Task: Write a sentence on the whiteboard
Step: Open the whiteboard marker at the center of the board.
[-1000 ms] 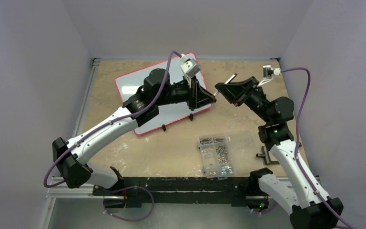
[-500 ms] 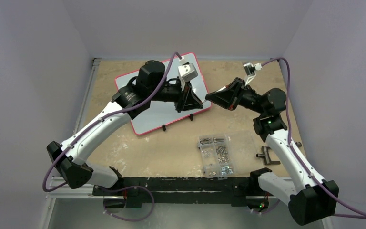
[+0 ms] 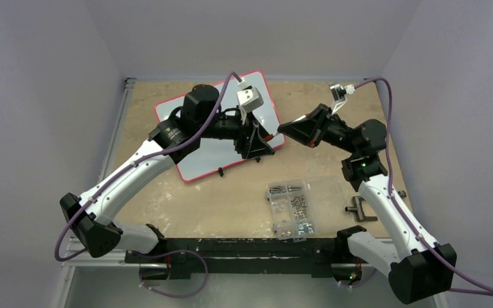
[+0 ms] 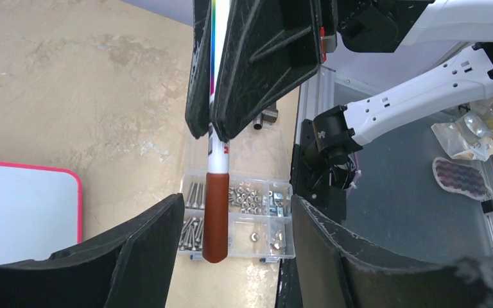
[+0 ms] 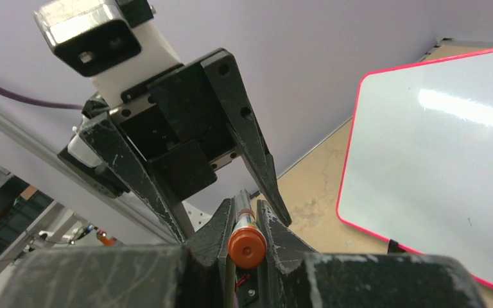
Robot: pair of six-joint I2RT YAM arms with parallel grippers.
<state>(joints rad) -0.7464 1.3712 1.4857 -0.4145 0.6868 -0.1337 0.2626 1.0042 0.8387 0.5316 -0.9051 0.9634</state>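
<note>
Whiteboard [image 5: 436, 160]: glossy white face, red-pink rim, rounded corners, black clip feet.

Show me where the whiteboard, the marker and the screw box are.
whiteboard [image 3: 207, 159]: top external view, on its bare white surface.
marker [image 4: 216, 215]: left wrist view, on its brown cap.
screw box [image 3: 289, 183]: top external view, on its far rim.

This is a robotics lab test cell. A left arm [image 3: 135, 173] and a right arm [image 3: 388, 208] are bolted at the edge of a scuffed tan table [image 3: 231, 199] with an aluminium frame [image 3: 117, 131], boxed in by plain lilac walls [image 3: 38, 96]. Purple cables [image 3: 389, 128] trail from the arms, and a clear compartmented screw box [image 3: 291, 208] sits on the tabletop.
</note>
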